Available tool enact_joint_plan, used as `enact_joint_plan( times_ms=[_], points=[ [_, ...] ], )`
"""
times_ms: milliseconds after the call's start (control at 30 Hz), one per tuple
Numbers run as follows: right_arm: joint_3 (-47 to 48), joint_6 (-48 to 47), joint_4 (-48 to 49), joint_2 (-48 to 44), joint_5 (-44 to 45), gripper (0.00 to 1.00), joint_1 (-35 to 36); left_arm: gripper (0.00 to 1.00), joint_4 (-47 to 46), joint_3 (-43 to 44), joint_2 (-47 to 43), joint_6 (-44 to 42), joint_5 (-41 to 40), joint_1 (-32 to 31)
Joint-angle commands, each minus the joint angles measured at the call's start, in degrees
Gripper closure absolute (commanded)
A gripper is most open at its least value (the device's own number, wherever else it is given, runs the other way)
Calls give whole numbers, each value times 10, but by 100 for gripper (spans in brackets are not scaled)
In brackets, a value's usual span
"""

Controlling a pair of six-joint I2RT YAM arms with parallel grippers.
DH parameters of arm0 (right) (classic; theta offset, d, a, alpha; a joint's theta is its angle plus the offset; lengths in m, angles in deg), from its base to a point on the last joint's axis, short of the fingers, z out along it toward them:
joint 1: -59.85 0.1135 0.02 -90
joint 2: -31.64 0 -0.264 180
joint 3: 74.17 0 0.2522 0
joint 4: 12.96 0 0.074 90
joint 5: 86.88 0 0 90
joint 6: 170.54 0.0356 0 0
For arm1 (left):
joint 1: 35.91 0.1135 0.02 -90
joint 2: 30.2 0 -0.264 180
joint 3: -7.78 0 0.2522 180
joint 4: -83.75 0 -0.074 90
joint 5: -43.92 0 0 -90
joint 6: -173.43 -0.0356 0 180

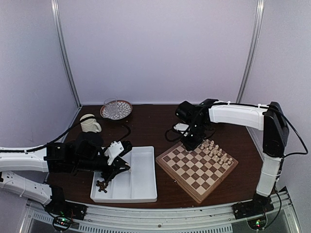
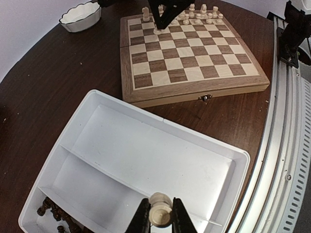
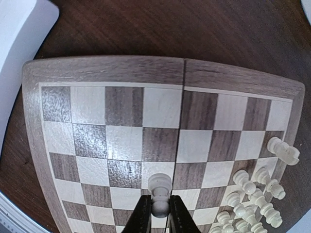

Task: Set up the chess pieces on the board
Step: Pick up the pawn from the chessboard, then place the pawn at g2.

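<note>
The chessboard (image 1: 194,170) lies right of centre, with several cream pieces (image 1: 217,153) along its far right edge. My right gripper (image 3: 159,213) is shut on a cream pawn (image 3: 160,187) whose base stands on or just above a board square near the far left corner (image 1: 190,143). My left gripper (image 2: 160,218) is shut on a cream piece (image 2: 160,211) and holds it above the white three-compartment tray (image 2: 204,160). Dark brown pieces (image 2: 53,213) lie in the tray's near corner (image 1: 102,185). The board also shows in the left wrist view (image 2: 189,53).
A white scalloped bowl (image 2: 80,14) sits beyond the board's far end. A cream mug (image 1: 90,123) and a patterned plate with a glass (image 1: 115,109) stand at the back left. The table's metal rail (image 2: 291,145) runs along the near edge.
</note>
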Motion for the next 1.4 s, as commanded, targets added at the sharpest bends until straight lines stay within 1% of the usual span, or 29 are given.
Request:
enact_joint_plan(
  times_ms=[0, 367, 800, 1367],
  points=[
    [-9, 33, 19, -22, 40, 86, -27, 94, -14, 5, -9, -5, 3, 1],
    [0, 57, 25, 3, 100, 86, -63, 94, -15, 4, -8, -5, 6, 1],
    [16, 57, 29, 44, 106, 86, -78, 94, -16, 5, -12, -3, 10, 1],
    [25, 50, 36, 65, 104, 84, -85, 94, -16, 3, -16, 0, 11, 1]
  ],
)
